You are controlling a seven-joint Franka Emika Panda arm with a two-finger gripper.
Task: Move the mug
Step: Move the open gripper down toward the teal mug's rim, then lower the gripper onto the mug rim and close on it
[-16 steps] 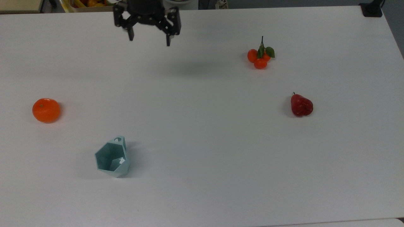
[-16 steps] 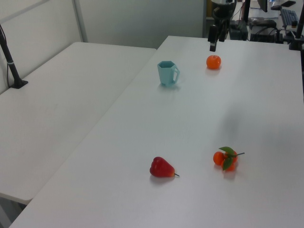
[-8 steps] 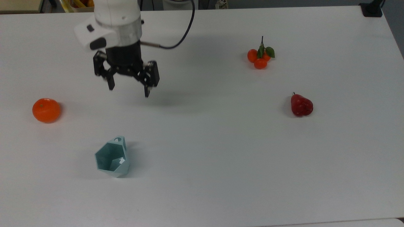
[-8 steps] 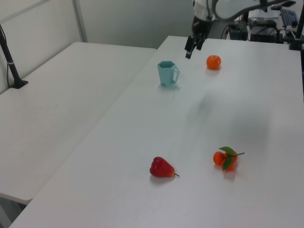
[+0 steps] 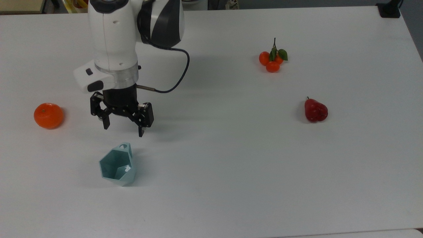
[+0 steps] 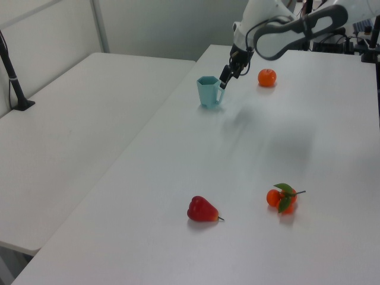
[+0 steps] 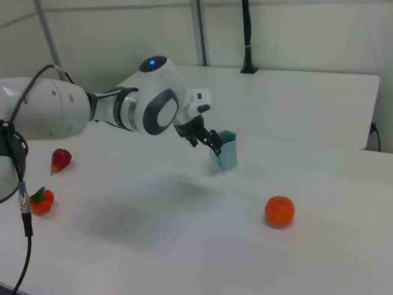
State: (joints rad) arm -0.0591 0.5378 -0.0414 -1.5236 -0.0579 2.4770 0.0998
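The mug (image 5: 118, 167) stands upright on the table (image 5: 231, 158), near the top view's lower left, with its handle tab toward the gripper (image 5: 123, 129). The gripper hangs just short of it, 2 fingers spread and empty. The mug looks light, rigid and smooth-faceted, so it may slip; pinching 1 wall at the rim seems the surest hold.

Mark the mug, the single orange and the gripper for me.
mug (image 5: 116, 165): top view, inside of its open rim.
orange (image 5: 48, 115): top view, middle of its peel.
gripper (image 5: 123, 131): top view, midway between its open fingertips.
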